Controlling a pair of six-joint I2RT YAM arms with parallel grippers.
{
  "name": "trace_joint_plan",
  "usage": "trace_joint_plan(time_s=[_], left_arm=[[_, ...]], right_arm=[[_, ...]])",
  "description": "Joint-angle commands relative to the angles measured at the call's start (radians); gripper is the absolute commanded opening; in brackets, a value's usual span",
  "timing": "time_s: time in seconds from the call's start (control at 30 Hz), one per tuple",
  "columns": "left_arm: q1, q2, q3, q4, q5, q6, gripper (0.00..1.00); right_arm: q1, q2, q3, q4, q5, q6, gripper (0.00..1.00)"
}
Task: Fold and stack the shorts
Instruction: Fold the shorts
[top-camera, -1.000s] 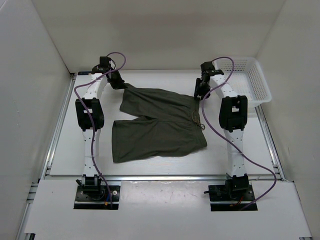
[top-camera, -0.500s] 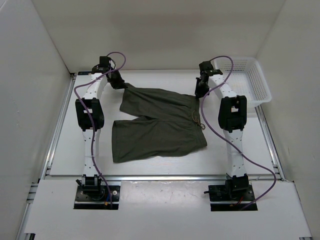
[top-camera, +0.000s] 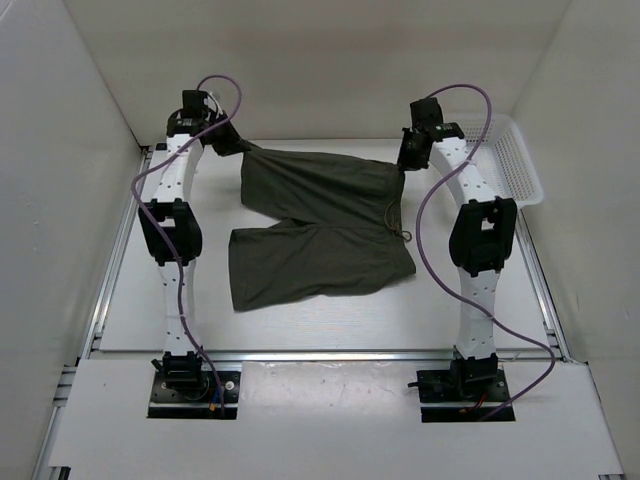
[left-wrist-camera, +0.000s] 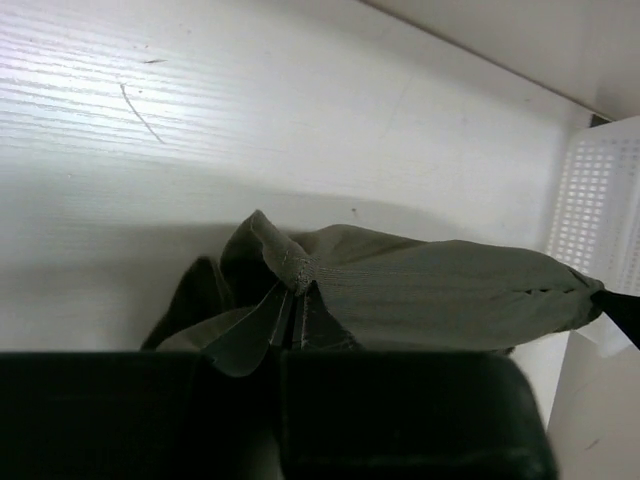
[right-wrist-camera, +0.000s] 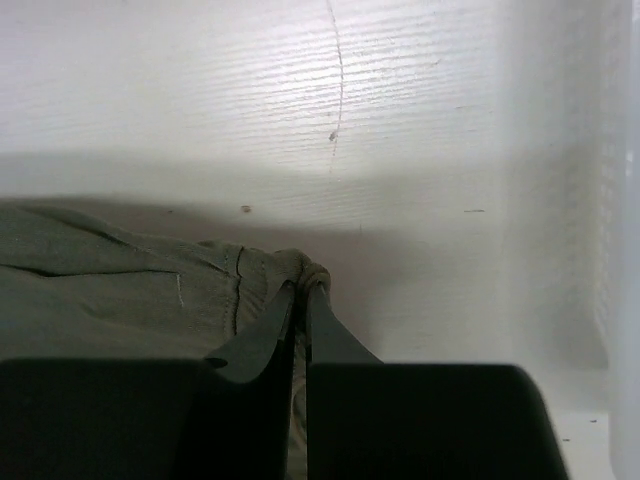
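Observation:
The dark olive-green shorts (top-camera: 320, 225) lie across the middle of the table, with their far edge lifted and stretched between both arms. My left gripper (top-camera: 236, 143) is shut on the far left corner of the shorts (left-wrist-camera: 420, 295), the cloth bunched between its fingertips (left-wrist-camera: 296, 298). At the far right corner my right gripper (top-camera: 403, 163) is shut on the waistband of the shorts (right-wrist-camera: 120, 290), pinched at its tips (right-wrist-camera: 301, 290). A thin tan drawstring (top-camera: 397, 228) hangs near the right side.
A white plastic mesh basket (top-camera: 512, 160) stands at the far right corner, beside the right arm; its wall (left-wrist-camera: 595, 205) also shows in the left wrist view. White walls enclose the table on three sides.
The right gripper has shut on the waistband corner. Both arms have risen and lifted the far edge of the shorts, pulling it taut between them.

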Motion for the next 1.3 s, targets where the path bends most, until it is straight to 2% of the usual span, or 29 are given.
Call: trace_joint_plan(time_s=[0.0, 0.17, 0.3, 0.47, 0.6, 0.77, 0.8, 0.9, 0.97, 1.0, 1.07, 1.1, 1.17, 1.27], left_arm=[[0.021, -0.166, -0.016, 0.013, 0.015, 0.016, 0.11], [0.021, -0.284, -0.144, 0.013, 0.005, 0.025, 0.11], [0.021, -0.43, -0.321, 0.013, -0.004, 0.036, 0.11], [0.001, -0.597, -0.549, 0.013, -0.087, 0.045, 0.11], [-0.008, -0.733, -0.798, 0.013, -0.129, 0.024, 0.11], [-0.017, -0.953, -1.053, 0.013, -0.215, -0.016, 0.11], [-0.017, -0.99, -1.142, 0.013, -0.225, -0.027, 0.11], [-0.027, -1.141, -1.286, 0.013, -0.206, -0.053, 0.11], [-0.027, -1.217, -1.421, 0.013, -0.155, -0.062, 0.57], [-0.027, -1.232, -1.466, 0.004, -0.144, -0.071, 0.68], [-0.036, -1.255, -1.567, 0.004, -0.134, -0.094, 0.81], [-0.036, -1.264, -1.586, 0.004, -0.134, -0.094, 0.81], [-0.036, -1.254, -1.595, 0.004, -0.178, -0.094, 0.81], [-0.036, -1.202, -1.545, 0.004, -0.237, -0.094, 0.74]], right_arm=[[-0.007, -0.099, -0.052, 0.043, 0.022, 0.006, 0.0], [0.004, -0.188, -0.133, 0.072, 0.013, 0.006, 0.0], [0.013, -0.263, -0.233, 0.082, 0.013, -0.013, 0.0], [0.045, -0.421, -0.461, 0.119, 0.036, -0.022, 0.0], [0.083, -0.575, -0.651, 0.138, 0.077, -0.022, 0.0], [0.137, -0.784, -0.901, 0.138, 0.114, 0.05, 0.0], [0.146, -0.816, -0.941, 0.138, 0.129, 0.064, 0.0], [0.169, -0.924, -1.095, 0.127, 0.163, 0.112, 0.0], [0.195, -0.974, -1.19, 0.118, 0.172, 0.148, 0.11], [0.204, -0.987, -1.218, 0.118, 0.172, 0.159, 0.3], [0.226, -1.01, -1.256, 0.118, 0.183, 0.191, 0.5], [0.226, -1.01, -1.267, 0.107, 0.192, 0.201, 0.58], [0.226, -1.019, -1.267, 0.098, 0.201, 0.219, 0.59], [0.235, -1.019, -1.227, 0.098, 0.201, 0.234, 0.59]])
